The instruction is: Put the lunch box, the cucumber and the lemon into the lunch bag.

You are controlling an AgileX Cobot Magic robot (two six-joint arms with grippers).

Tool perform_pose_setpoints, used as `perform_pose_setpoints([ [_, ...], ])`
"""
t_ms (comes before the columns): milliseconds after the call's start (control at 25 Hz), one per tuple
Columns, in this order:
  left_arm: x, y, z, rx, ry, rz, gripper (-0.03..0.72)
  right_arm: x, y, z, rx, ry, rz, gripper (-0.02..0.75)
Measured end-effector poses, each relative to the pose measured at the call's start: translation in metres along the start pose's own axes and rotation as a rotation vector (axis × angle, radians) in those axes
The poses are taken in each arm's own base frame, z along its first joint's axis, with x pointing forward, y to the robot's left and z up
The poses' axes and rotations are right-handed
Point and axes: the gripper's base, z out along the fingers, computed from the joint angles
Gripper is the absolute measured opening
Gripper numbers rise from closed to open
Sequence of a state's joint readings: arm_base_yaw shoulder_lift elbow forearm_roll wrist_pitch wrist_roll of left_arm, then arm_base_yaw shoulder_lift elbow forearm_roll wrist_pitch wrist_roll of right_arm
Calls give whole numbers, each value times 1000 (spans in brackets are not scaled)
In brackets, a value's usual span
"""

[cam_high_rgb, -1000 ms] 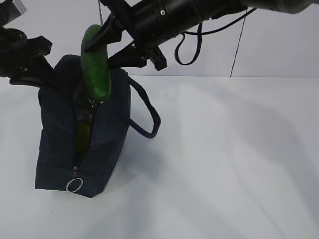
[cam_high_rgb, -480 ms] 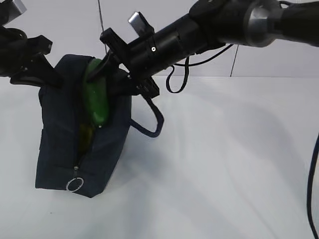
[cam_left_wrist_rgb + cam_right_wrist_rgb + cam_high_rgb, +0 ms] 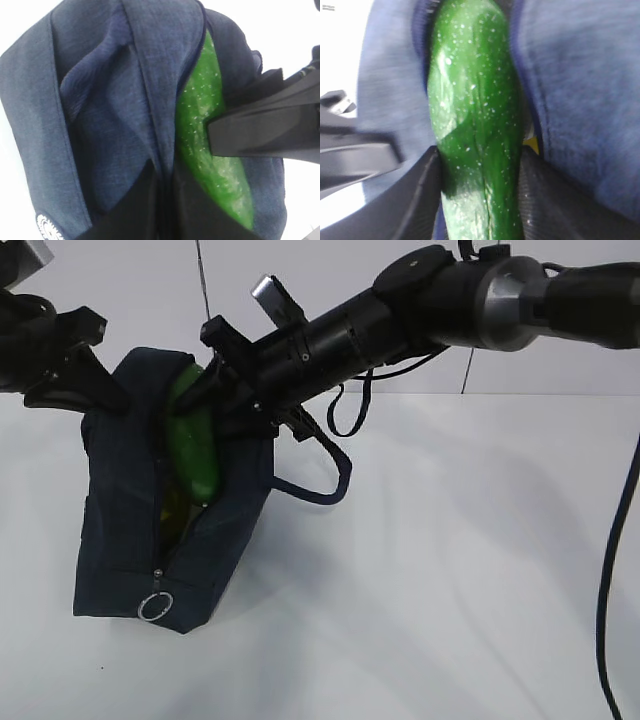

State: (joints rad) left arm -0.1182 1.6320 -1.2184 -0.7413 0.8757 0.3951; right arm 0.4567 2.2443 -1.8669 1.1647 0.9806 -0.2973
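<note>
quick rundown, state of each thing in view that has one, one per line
lunch bag: upright on the table, zipper open along the top, mouth spread
cucumber: held on end, lower part inside the bag's opening, upper part sticking out
right tool: shut on the cucumber, a finger on each side
left tool: shut, pinching the bag's fabric at the edge of the opening
zipper ring pull: hanging at the bag's near end

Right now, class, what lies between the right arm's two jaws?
The cucumber, clamped between them and partly down in the lunch bag; the right wrist view shows it best.
</note>
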Motion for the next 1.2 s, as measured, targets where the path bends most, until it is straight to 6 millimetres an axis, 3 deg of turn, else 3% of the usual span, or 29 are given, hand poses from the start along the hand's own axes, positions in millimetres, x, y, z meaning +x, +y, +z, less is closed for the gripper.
perform_pose_setpoints([
  [560,0,0,0,1,0,-1,8,2,-10,20,-70,-1,-110,374],
  [760,0,0,0,1,0,-1,8,6,-8,21,-103,29,-284,377],
  [1040,0,0,0,1,0,-1,8,8,-6,21,-141,37,-380,495],
  [1200,0,0,0,1,-1,-1,8,8,-6,21,-144,34,-388,510],
])
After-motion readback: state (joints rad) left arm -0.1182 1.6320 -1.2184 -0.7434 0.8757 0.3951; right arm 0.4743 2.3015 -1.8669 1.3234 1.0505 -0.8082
